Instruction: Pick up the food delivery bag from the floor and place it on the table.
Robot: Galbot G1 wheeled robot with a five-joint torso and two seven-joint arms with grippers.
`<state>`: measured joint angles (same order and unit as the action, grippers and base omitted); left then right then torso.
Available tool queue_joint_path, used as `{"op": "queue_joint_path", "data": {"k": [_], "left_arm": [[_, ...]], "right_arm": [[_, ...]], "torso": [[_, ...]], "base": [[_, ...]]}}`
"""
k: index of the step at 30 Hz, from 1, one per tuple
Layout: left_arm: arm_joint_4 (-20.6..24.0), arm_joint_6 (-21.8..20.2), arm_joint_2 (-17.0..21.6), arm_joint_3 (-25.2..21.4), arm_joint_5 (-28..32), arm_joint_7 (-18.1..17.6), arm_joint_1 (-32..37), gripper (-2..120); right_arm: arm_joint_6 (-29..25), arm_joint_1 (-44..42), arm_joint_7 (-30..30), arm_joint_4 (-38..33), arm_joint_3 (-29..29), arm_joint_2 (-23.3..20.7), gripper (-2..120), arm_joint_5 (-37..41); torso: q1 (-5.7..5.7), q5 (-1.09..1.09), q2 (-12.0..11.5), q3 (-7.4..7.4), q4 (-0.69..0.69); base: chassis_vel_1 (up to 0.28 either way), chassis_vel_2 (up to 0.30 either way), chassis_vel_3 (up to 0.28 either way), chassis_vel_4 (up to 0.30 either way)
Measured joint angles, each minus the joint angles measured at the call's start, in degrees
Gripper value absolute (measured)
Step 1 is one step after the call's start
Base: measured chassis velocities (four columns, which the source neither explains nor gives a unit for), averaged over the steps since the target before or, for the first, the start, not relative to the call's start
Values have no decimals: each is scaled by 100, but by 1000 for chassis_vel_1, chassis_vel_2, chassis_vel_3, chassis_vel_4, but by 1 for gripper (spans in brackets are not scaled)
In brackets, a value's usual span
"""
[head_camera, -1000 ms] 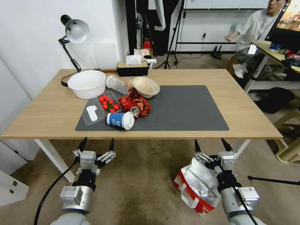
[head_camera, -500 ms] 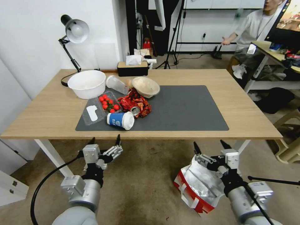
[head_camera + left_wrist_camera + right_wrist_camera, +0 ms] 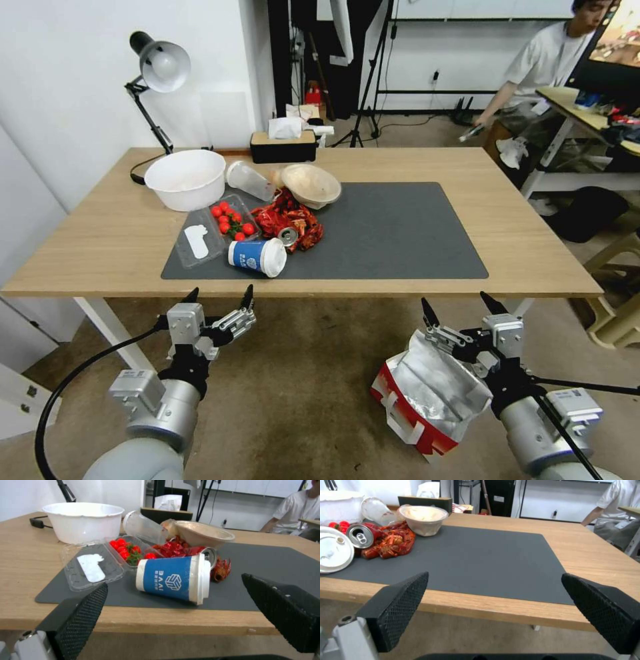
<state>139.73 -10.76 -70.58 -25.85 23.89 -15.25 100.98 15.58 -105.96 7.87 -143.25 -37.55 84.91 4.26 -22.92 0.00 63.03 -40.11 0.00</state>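
Right pincer (image 3: 465,313) open above food delivery bag (image 3: 427,400) on floor (image 3: 300,387); left pincer (image 3: 220,300) open, idle. Bag likely light, crushable; grab rim or handle.

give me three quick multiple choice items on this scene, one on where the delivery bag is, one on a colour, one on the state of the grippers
1. Where is the boxy white paper food delivery bag with the red band?
A. on the floor
B. on the dark grey mat
C. held in the air

2. What colour is the tipped paper cup?
A. green
B. blue with a white lid
C. black

3. How do the two grippers stand?
A. both shut
B. left shut, right open
C. both open

Key: 1 A, the bag sits on the brownish carpet floor in front of the light-wood table. 2 B, its sleeve is blue in the head and left wrist views. 3 C, the left gripper and the right gripper both show fingers spread wide and empty.
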Motion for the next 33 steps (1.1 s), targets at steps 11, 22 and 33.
{"op": "queue_joint_path", "data": {"k": [11, 22, 33], "left_arm": [[30, -41, -73, 20, 95, -88, -1, 100], [48, -37, -104, 17, 95, -31, 39, 100], [48, -37, -94, -7, 92, -38, 55, 100]], "right_arm": [[-66, -13, -9, 41, 76, 73, 100, -105], [-93, -12, -25, 63, 127, 126, 100, -129], [-94, 1, -40, 87, 135, 139, 100, -126]], "torso": [[5, 0, -10, 4, 0], [114, 0, -254, 137, 0], [221, 0, -507, 283, 0]], "base": [[0, 0, 0, 0], [0, 0, 0, 0], [0, 0, 0, 0]]}}
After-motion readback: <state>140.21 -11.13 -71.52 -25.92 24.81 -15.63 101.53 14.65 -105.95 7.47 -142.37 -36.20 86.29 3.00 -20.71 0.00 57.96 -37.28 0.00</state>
